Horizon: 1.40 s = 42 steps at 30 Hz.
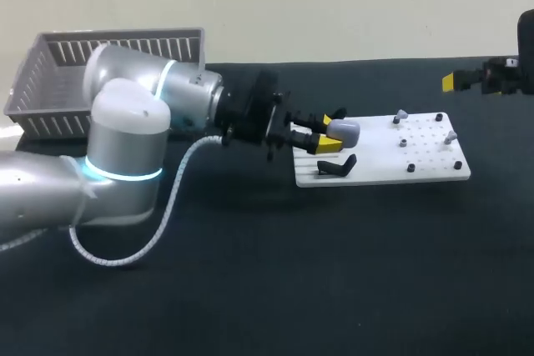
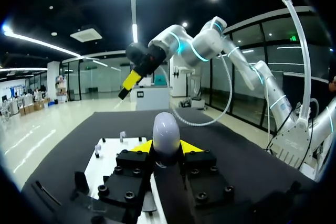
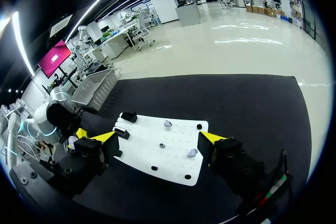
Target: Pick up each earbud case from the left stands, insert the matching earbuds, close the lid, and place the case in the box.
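A pale grey earbud case (image 1: 344, 130) sits over the left end of the white board (image 1: 417, 156), and my left gripper (image 1: 329, 133) is shut on it. In the left wrist view the rounded case (image 2: 166, 129) stands between both yellow tips of the left gripper (image 2: 166, 147), touched from two sides. A black stand (image 1: 338, 166) sits just below the case on the board. Small grey earbuds (image 1: 400, 114) (image 1: 450, 135) rest on the board's right half. My right gripper (image 1: 467, 80) hangs open at the far right, above the board (image 3: 163, 150) in its own view (image 3: 157, 137), holding nothing.
A grey slatted basket (image 1: 108, 64) stands at the back left, behind my left arm. Black pegs (image 1: 410, 168) stick up from the board. Two black stands (image 3: 128, 116) sit at the board's left end. Dark table surface (image 1: 334, 273) stretches in front.
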{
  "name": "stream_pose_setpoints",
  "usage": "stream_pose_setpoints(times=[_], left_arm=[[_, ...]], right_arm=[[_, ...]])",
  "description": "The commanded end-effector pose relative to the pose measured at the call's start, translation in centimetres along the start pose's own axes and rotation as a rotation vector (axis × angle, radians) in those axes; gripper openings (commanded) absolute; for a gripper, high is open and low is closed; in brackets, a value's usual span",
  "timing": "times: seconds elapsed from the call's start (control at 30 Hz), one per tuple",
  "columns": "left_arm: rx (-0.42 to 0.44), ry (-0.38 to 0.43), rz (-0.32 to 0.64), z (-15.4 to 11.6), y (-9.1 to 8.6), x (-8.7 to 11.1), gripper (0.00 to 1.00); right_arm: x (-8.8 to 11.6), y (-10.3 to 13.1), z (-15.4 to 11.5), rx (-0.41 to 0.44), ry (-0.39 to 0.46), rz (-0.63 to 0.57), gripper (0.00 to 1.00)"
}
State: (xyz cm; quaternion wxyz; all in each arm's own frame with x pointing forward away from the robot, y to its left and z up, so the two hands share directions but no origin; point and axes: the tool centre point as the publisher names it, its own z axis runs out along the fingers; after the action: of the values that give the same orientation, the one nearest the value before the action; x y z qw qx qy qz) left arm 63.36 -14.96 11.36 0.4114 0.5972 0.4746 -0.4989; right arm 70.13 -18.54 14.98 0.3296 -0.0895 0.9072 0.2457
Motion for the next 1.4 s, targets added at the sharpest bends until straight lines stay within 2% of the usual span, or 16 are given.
stream_pose_setpoints(times=[0.03,0.53,0.9,1.4], left_arm=[[-0.122,-0.066,0.003,-0.3,-1.7,-0.5,0.0],[-0.108,-0.129,0.008,0.0,-3.0,-1.1,0.0],[-0.05,-0.11,0.024,-0.3,-3.0,-0.8,0.0],[-0.044,-0.092,0.018,-0.6,-3.0,-0.6,0.0]], right_arm=[[0.0,0.0,0.0,-0.001,0.0,-0.001,1.0],[0.0,0.0,0.0,-0.001,0.0,-0.001,1.0],[0.0,0.0,0.0,-0.001,0.0,-0.001,1.0],[0.0,0.0,0.0,-0.001,0.0,-0.001,1.0]])
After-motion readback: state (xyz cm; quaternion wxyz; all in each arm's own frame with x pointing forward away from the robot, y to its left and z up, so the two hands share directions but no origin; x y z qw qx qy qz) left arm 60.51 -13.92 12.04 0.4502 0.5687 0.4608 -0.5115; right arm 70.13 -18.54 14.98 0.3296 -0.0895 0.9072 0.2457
